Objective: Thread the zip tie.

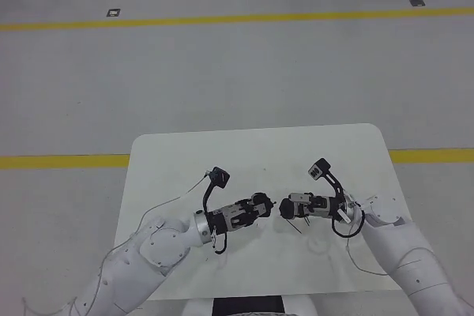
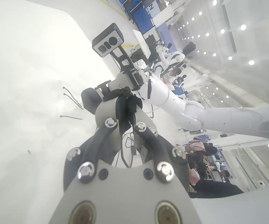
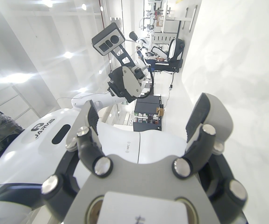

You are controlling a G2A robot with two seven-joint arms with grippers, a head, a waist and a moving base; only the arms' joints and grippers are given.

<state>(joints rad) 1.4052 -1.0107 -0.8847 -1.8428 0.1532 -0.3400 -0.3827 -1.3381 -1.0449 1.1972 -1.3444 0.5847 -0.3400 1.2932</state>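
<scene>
Since the right gripper (image 3: 148,103) stands wide apart with nothing between its fingers, and the left gripper (image 2: 124,95) is drawn together around a dark crumpled mass that I cannot tell from a tie, I cannot say whether the threading has begun. Three zip ties (image 2: 72,100) lie flat on the table (image 1: 221,158), near the two grippers, which face each other tip to tip above it. The chief risk, as I judge it, lies in the pick-up. A tie this thin and flat gives fingers little to bite on, so a closing gripper could skid over it, push it aside, or catch two close-lying ties at once. With the tips so near each other, a hasty reach by either arm could also knock the other. The left wrist view sets the ties out one by one, two converging at one end and a third lying apart. The top view gives the ties (image 1: 294,227) as faint lines but shows how the arms meet over the table's near half. The right wrist view makes plain the gap between its fingers, which is hard to judge from above.
</scene>
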